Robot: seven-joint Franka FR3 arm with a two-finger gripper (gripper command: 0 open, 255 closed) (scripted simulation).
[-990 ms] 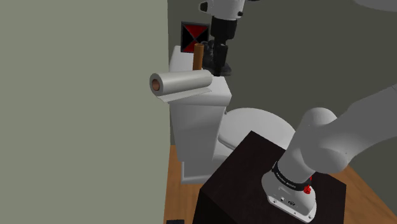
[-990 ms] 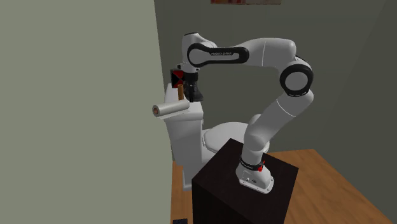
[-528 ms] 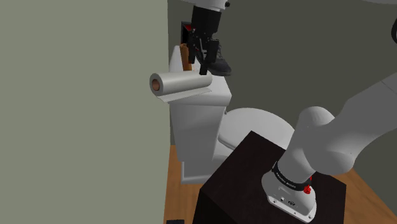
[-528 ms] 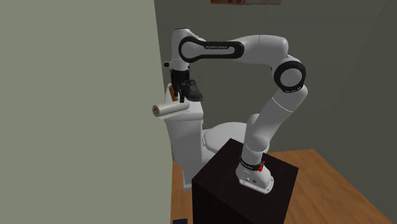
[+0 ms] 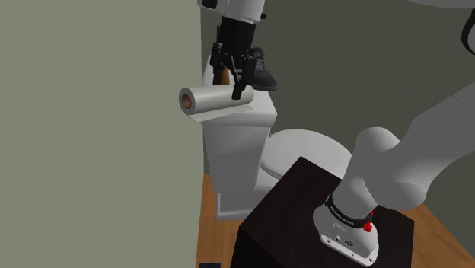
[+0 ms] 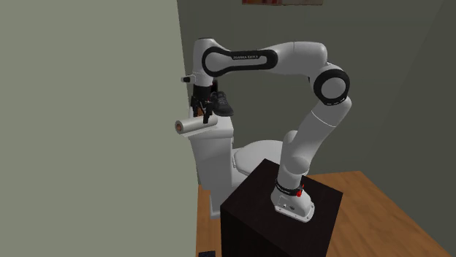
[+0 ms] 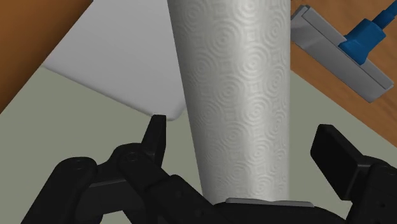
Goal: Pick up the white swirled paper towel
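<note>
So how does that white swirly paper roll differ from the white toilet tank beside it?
The white swirl-embossed paper towel roll is a cylinder lying on its side; the smooth white toilet tank is a box standing upright. The roll shows a brown core at its end; the tank is plain. The open black tool brackets the roll, not the tank. Both are white.

A pale grey-green wall (image 5: 91, 152) takes up the shoulder view's left. Past its edge, a white toilet (image 5: 236, 160) with its lid (image 5: 304, 148) down stands before a darker wall (image 5: 365, 61). The floor (image 5: 215, 236) is brown wood under even light, and in the second exterior view a picture (image 6: 281, 2) hangs high on the darker wall, cut off by the top edge.
</note>
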